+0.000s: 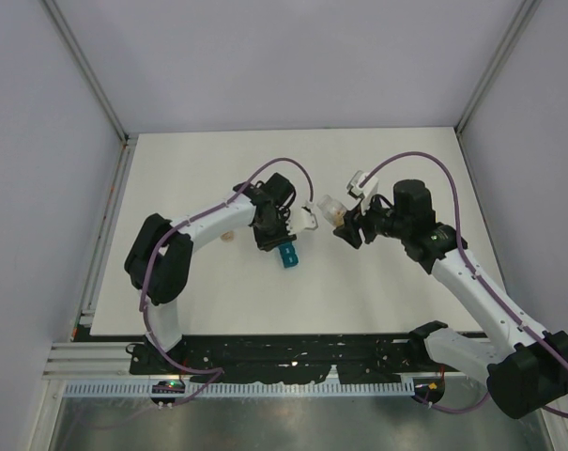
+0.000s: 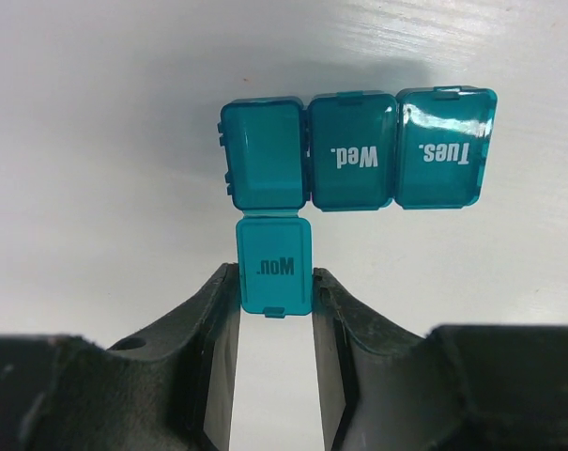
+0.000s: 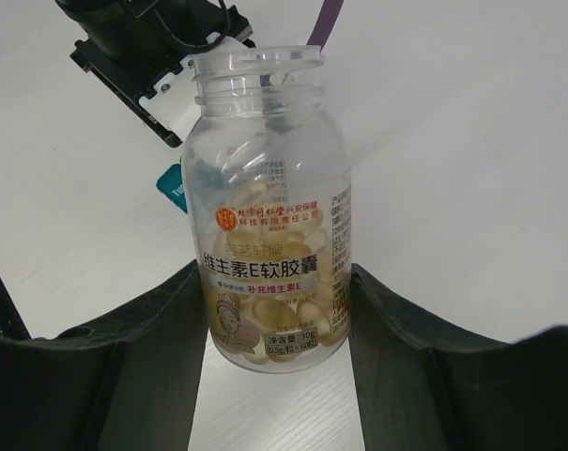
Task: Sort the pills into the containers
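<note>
The containers are a teal strip of three compartments held just above the white table. The Wed. and Tues. lids are closed. The Mon. lid is folded open, and my left gripper is shut on it by its two side edges. The open Mon. compartment looks empty. My right gripper is shut on a clear uncapped bottle with pale yellow pills at its bottom. From above, the bottle hangs tilted just right of the strip.
A small round tan cap lies on the table to the left of the left arm's wrist. The white tabletop is bounded by grey walls at the back and sides. A black mounting strip runs along the near edge.
</note>
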`<state>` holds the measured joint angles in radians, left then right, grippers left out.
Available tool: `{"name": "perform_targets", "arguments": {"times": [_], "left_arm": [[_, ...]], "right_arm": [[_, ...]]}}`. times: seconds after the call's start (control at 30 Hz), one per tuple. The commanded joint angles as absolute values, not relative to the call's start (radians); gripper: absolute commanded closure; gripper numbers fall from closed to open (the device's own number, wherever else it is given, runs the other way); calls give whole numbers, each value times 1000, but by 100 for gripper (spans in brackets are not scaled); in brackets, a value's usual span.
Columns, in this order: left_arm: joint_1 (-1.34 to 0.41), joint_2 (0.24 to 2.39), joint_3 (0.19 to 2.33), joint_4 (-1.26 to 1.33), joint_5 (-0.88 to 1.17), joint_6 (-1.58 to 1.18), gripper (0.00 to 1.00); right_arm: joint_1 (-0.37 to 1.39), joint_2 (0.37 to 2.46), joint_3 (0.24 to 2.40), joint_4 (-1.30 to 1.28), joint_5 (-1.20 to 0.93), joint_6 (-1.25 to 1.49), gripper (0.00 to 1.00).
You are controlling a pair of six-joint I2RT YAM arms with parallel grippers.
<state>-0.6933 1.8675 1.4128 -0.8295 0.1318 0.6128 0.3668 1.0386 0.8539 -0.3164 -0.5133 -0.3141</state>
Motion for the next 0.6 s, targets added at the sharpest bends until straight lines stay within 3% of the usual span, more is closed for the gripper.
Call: {"name": "perform_targets", "arguments": {"times": [0.0,0.57], "left_arm": [[-703,1832,1428,-795,146,721,62],[-729,1848,1413,-779,163,810,55]], "right_arm": [[351,1023,859,-282,-535,-311,95],[322,917,831,-416,-540,-379,95]]}}
